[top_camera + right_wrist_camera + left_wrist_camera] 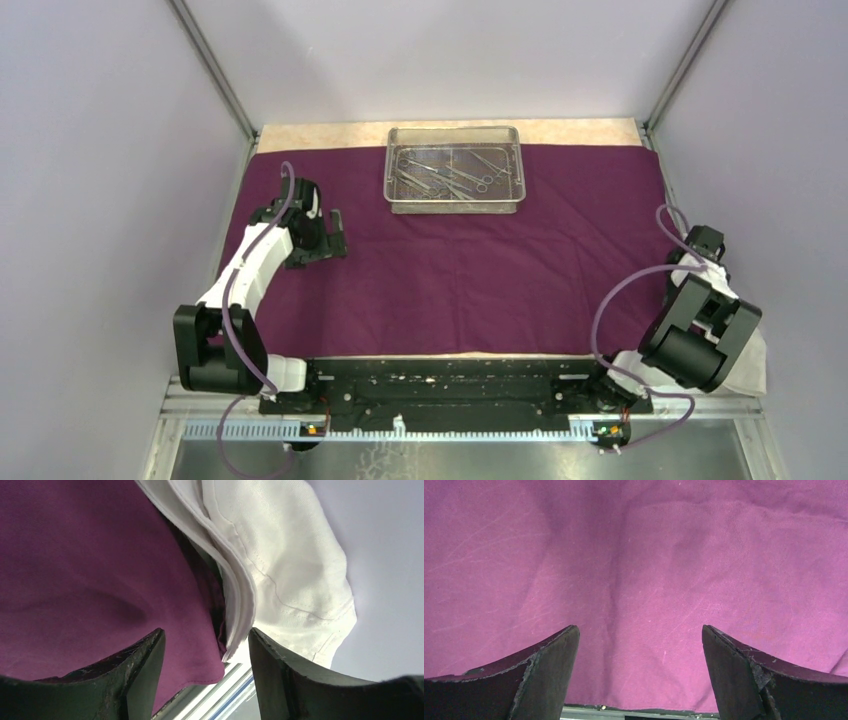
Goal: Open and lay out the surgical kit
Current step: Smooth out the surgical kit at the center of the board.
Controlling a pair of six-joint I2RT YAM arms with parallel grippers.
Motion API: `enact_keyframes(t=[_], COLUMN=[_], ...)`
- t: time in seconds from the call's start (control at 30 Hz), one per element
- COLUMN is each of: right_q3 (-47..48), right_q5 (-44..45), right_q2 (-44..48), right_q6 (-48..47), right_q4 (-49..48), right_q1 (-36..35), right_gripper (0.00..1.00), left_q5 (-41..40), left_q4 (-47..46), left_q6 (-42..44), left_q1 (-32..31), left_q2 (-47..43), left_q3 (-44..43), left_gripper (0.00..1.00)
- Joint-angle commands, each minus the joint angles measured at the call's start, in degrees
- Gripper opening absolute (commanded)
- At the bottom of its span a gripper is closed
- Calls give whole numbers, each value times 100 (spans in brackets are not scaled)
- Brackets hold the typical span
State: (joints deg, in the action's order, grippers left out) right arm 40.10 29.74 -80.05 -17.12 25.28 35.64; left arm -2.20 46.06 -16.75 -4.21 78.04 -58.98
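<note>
The purple cloth [450, 290] is lying spread flat over the worktop [330, 135]. The tray [453, 207] is sitting on it at the far edge, in the middle, its long side going left to right. The instruments [450, 175] are lying inside. The left tool [639, 630] is hanging wide apart over bare cloth, with the tray ahead and to its right. That arm looks nearer. The right tool [206, 645] is standing partly apart at the near right corner by the white cloth [280, 555], gripping nothing.
</note>
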Motion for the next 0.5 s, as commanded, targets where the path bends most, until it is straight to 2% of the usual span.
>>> enact_keyframes(t=[0.0, 0.13, 0.27, 0.37, 0.47], right_q3=[119, 309, 451, 443, 282], right_q5=[459, 1213, 1455, 1383, 841], right_q2=[-423, -990, -1175, -955, -480], right_q6=[-50, 71, 162, 161, 40], right_q4=[-175, -168, -102, -137, -266], right_q1=[-15, 56, 220, 225, 188], right_gripper=[62, 62, 63, 63, 62], left_q5=[-3, -140, -210, -171, -39], left_q4=[-85, -23, 36, 16, -72], left_q6=[62, 67, 84, 85, 76], left_q1=[-19, -10, -1, -1, -9], left_q2=[-164, -115, -112, -146, -170], left_q3=[-73, -162, -201, -169, -117], left_gripper=[99, 99, 99, 99, 99])
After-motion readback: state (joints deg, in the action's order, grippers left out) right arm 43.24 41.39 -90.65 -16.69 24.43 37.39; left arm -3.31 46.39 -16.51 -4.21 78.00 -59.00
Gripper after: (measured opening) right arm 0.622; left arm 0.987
